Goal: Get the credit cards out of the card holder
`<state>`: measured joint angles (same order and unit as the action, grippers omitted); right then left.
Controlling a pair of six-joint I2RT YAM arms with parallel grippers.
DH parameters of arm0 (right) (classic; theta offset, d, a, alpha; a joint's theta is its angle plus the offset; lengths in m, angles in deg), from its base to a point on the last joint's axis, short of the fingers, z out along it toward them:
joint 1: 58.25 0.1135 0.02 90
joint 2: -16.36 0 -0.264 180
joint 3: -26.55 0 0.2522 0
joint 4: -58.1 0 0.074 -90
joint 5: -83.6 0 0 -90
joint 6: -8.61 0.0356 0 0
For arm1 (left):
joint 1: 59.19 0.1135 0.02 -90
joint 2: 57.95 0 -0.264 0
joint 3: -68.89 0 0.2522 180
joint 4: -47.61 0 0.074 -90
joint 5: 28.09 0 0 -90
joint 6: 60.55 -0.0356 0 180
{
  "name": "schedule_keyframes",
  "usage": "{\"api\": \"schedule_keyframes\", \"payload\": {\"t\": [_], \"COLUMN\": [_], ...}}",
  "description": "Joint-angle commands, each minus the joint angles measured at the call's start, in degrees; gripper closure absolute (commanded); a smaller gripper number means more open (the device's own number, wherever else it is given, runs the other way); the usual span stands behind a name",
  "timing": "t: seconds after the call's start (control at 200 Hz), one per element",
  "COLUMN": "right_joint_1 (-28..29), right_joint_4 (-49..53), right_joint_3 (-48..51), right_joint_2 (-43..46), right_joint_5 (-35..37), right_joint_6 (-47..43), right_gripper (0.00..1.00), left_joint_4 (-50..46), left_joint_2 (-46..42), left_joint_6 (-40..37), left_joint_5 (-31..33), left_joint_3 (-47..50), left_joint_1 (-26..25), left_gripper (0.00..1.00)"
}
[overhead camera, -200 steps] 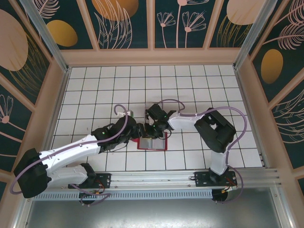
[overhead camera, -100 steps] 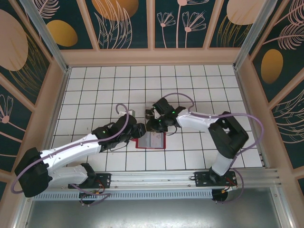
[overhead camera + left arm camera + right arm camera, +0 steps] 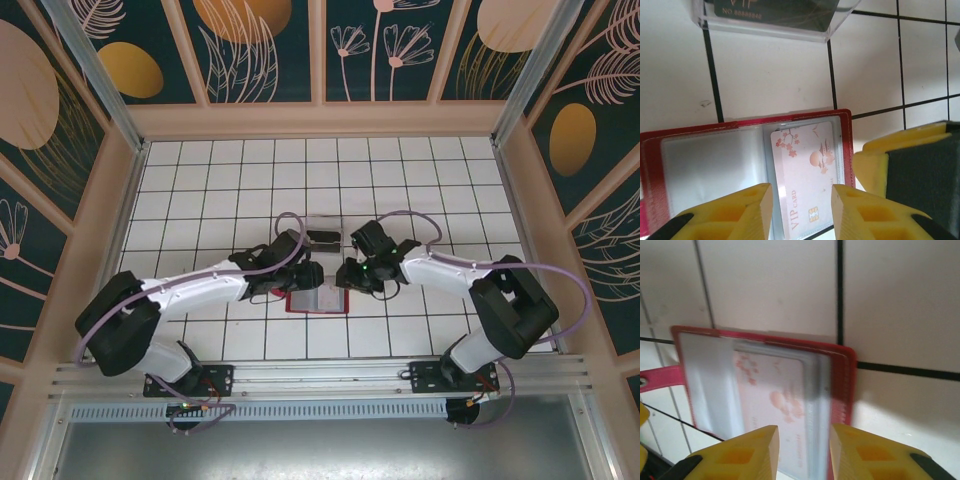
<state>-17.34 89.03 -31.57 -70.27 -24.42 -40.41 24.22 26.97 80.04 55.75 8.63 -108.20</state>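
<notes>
The red card holder (image 3: 318,302) lies open on the white tiles, its clear sleeves facing up. A pale pink VIP credit card (image 3: 807,170) sits in its right sleeve, also seen blurred as the pink card (image 3: 771,400). A dark credit card (image 3: 771,14) lies in the clear plastic box (image 3: 322,238) behind the holder. My left gripper (image 3: 802,210) hovers open over the pink card, its jaws apart with nothing between them. My right gripper (image 3: 802,452) is open at the holder's right edge (image 3: 842,390). The two grippers face each other, left gripper (image 3: 306,276) and right gripper (image 3: 346,276).
The holder's little red tab (image 3: 660,377) sticks out to one side. A yellow finger of the right gripper (image 3: 900,165) stands close beside the holder's right edge. Wooden walls (image 3: 320,120) ring the tiled floor.
My right gripper came away from the clear box to the holder's right side and its jaws widened. My left arm swung right to the holder's left side.
</notes>
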Motion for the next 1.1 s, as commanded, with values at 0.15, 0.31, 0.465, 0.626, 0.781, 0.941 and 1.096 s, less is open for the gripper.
{"api": "schedule_keyframes", "payload": {"t": [0.15,0.31,0.465,0.626,0.781,0.941,1.096], "right_joint_1": [0.1,0.1,0.3,0.3,0.3,0.4,0.4], "right_joint_4": [-1.3,-1.8,-2.6,-2.7,-2.1,-1.2,-0.9], "right_joint_3": [1.4,0.8,0.1,-0.5,-1.2,-1.9,-2.0], "right_joint_2": [-1.1,-2.7,-4.7,-5.9,-6.7,-6.9,-6.6], "right_joint_5": [0.4,0.0,-1.0,-1.1,-0.9,-0.5,-0.4], "right_joint_6": [0.7,0.3,-0.4,-0.7,-1.2,-1.8,-1.8], "right_gripper": [0.63,0.63,0.63,0.64,0.67,0.69,0.69], "left_joint_4": [4.0,3.5,3.3,1.9,1.5,-0.2,-3.7], "left_joint_2": [5.1,6.7,7.4,8.1,8.6,9.7,10.8], "left_joint_6": [-1.9,-2.2,-1.8,-1.6,-1.3,-1.6,-2.7], "left_joint_5": [-10.4,-11.3,-11.2,-10.2,-10.2,-9.4,-7.2], "left_joint_3": [0.2,-0.3,0.0,-0.3,-0.2,-1.2,-3.0], "left_joint_1": [2.4,2.6,2.6,2.5,2.5,2.5,2.5], "left_gripper": [0.70,0.71,0.71,0.71,0.72,0.74,0.74]}}
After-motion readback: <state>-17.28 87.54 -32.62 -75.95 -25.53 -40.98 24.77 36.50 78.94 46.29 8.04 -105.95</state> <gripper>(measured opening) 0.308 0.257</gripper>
